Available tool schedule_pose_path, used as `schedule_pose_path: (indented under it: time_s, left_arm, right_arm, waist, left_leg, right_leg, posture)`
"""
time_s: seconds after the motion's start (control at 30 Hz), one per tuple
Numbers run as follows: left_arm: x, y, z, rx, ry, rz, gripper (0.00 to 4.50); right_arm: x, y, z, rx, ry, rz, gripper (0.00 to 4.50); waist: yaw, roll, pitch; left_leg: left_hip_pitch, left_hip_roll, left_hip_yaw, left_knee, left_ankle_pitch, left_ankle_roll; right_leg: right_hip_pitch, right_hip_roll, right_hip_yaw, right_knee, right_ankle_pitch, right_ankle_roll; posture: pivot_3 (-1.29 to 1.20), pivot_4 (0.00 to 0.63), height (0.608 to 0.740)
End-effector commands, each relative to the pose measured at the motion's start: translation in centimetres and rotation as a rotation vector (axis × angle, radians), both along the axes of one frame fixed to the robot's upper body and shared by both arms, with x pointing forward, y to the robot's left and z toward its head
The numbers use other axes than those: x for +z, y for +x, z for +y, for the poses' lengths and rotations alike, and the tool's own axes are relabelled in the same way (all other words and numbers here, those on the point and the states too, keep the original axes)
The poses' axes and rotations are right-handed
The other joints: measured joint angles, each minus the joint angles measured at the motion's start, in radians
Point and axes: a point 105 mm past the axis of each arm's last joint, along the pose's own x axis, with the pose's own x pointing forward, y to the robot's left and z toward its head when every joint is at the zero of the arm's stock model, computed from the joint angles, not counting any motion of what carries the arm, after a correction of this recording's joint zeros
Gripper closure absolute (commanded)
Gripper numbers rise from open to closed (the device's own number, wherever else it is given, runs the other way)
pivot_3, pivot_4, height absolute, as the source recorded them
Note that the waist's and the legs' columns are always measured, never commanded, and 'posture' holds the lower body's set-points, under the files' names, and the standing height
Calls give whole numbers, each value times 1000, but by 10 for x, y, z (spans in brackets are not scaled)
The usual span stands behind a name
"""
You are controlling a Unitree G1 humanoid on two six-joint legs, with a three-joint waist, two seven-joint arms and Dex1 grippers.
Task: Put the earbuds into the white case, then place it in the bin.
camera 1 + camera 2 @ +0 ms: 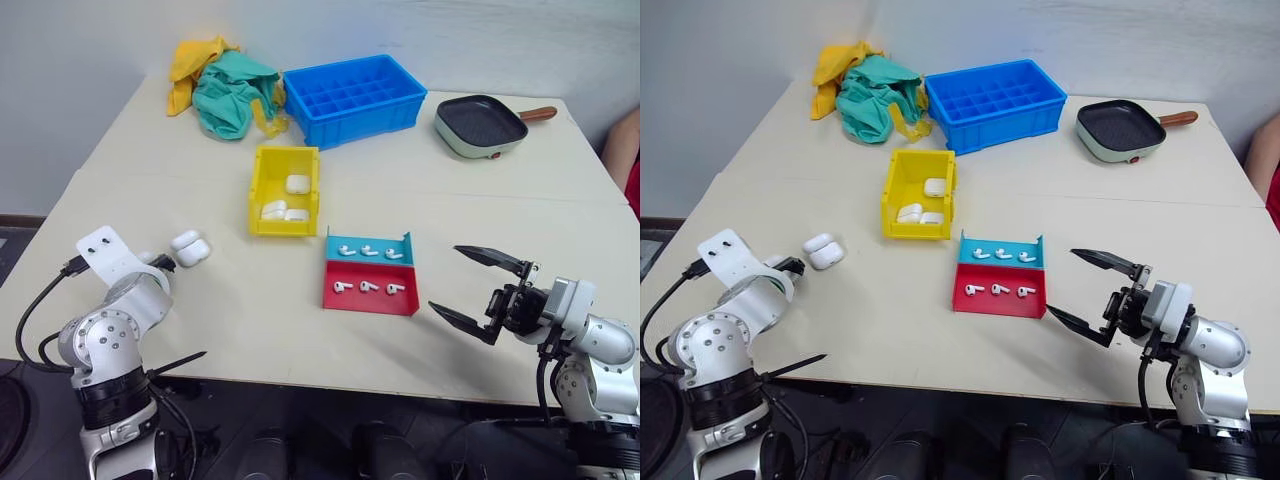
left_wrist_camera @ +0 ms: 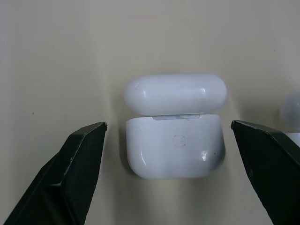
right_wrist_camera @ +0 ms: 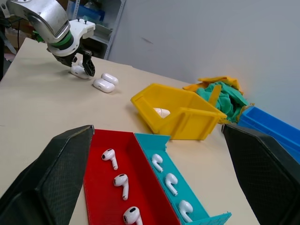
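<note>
Where you look for writing, none is legible: your left end effector (image 2: 168,140), spread wide, brackets the white case (image 2: 174,133), lid ajar, on the table (image 2: 70,56). Your right end effector (image 1: 478,288), spread, hangs beside the earbuds (image 1: 369,286); the bin (image 1: 268,180) lies beyond.

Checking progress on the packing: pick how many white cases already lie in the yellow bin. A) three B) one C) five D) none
A: the yellow bin holds three white cases, one near its back wall and two side by side near its lowered front lip.
</note>
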Motion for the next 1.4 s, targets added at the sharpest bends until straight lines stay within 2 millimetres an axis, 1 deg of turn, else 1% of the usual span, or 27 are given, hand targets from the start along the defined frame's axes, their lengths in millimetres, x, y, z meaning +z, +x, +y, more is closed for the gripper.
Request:
schedule_pose_path:
  time_s: [0.03,0.3,0.4,0.5,0.53,0.6,0.67,0.77,0.8,0.87,0.9,0.97,1.03,1.07,1.13,1.27,1.37,1.4]
  left_arm:
    - [3,1,3,11,8,-11,21]
    - [-6,-1,-3,-5,-2,32,21]
    - [-7,0,-1,-5,-2,35,621]
    - [-9,-1,2,-2,2,41,1534]
    - [-9,-2,4,0,5,43,1719]
    - [-9,-5,8,3,10,41,1719]
    - [-4,-8,13,-7,31,6,1719]
    - [20,-13,20,-94,65,-183,1719]
    - [35,-13,15,-188,64,-301,1719]
    - [69,-21,-10,-481,98,-510,1719]
    - [79,-28,-28,-649,113,-572,1719]
    - [95,-46,-56,-912,145,-681,1719]
    - [109,-65,-83,-1176,221,-812,1719]
    - [107,-70,-95,-1299,244,-836,1719]
    - [102,-77,-114,-1480,228,-894,1719]
    - [91,-87,-152,-1783,104,-1034,1719]
    - [83,-91,-171,-1930,42,-1134,1719]
    - [76,-88,-178,-1957,41,-1138,1719]
  right_arm:
    - [3,-3,-1,-2,-2,-19,0]
    - [-2,-6,-5,-10,1,-18,0]
    - [-3,-7,-4,-10,3,-18,0]
    - [-3,-8,-3,-7,3,-18,0]
    - [-4,-9,-3,-7,3,-18,0]
    - [-4,-10,-2,-6,1,-16,0]
    - [-4,-11,-1,-6,-2,-14,0]
    - [-2,-11,0,-13,-5,-13,0]
    - [-2,-11,0,-16,-8,-12,0]
    - [0,-11,-2,-29,-14,-10,0]
    - [1,-11,-4,-37,-19,-7,0]
    - [4,-11,-8,-53,-28,4,0]
    - [7,-12,-14,-74,-49,27,0]
    - [8,-13,-18,-89,-61,43,0]
    - [9,-17,-27,-115,-89,77,0]
    - [5,-28,-50,-204,-156,172,0]
    - [-1,-40,-67,-278,-193,227,0]
    - [-6,-43,-76,-333,-215,256,0]
  waist:
    - [0,0,0]
    - [1,0,0]
    - [1,0,0]
    - [1,0,0]
    - [2,0,0]
    - [3,0,0]
    - [4,0,0]
    - [-5,0,0]
    - [-7,-1,1]
    - [-8,-2,1]
    - [-8,-2,2]
    - [-6,-1,2]
    - [-2,4,3]
    - [1,6,4]
    - [10,9,5]
    - [16,11,6]
    - [18,11,6]
    - [18,11,6]
  left_leg:
    - [0,0,0,0,0,0]
    - [0,0,0,0,0,0]
    - [0,0,0,0,0,0]
    - [0,0,0,0,0,0]
    - [0,0,0,0,0,0]
    - [0,0,0,0,0,-1]
    - [0,0,0,0,0,-1]
    - [0,1,0,-2,0,-2]
    - [0,2,0,-2,0,-2]
    - [-1,3,1,-2,0,-3]
    - [-2,3,1,-2,0,-3]
    - [-3,3,0,-2,0,-4]
    - [-3,3,-1,-2,-1,-3]
    - [-3,2,-1,-2,-1,-3]
    - [-3,0,-1,-2,-1,-3]
    - [-3,1,0,-3,-1,-1]
    - [-4,1,0,-3,-1,0]
    - [-5,1,0,-3,-2,1]
  right_leg:
    - [0,0,0,0,0,0]
    - [0,0,0,0,0,0]
    - [0,0,0,0,0,0]
    - [0,0,0,0,0,0]
    - [0,0,0,0,0,0]
    - [0,0,0,0,0,0]
    - [0,0,0,0,0,0]
    - [-1,0,0,0,0,0]
    - [-1,1,0,0,0,0]
    - [-2,1,0,0,0,0]
    - [-3,1,0,0,0,0]
    - [-3,1,0,-1,0,-1]
    - [-2,-1,-1,-4,-1,-1]
    - [-1,-3,-1,-4,-1,-1]
    - [-1,-4,-1,-6,-1,-1]
    - [-1,-2,-1,-6,-1,-1]
    - [-1,-1,-1,-6,0,-1]
    - [-1,-1,-1,-7,0,-1]
  posture:
    - [0,150,740]
    - [0,150,740]
    - [0,150,740]
    - [0,150,740]
    - [0,150,740]
    - [0,150,740]
    - [0,150,740]
    - [0,150,740]
    - [0,150,740]
    - [0,150,740]
    - [0,150,740]
    - [0,150,740]
    - [0,150,740]
    - [0,150,740]
    - [0,150,740]
    - [0,150,740]
    - [0,150,740]
    - [0,150,740]
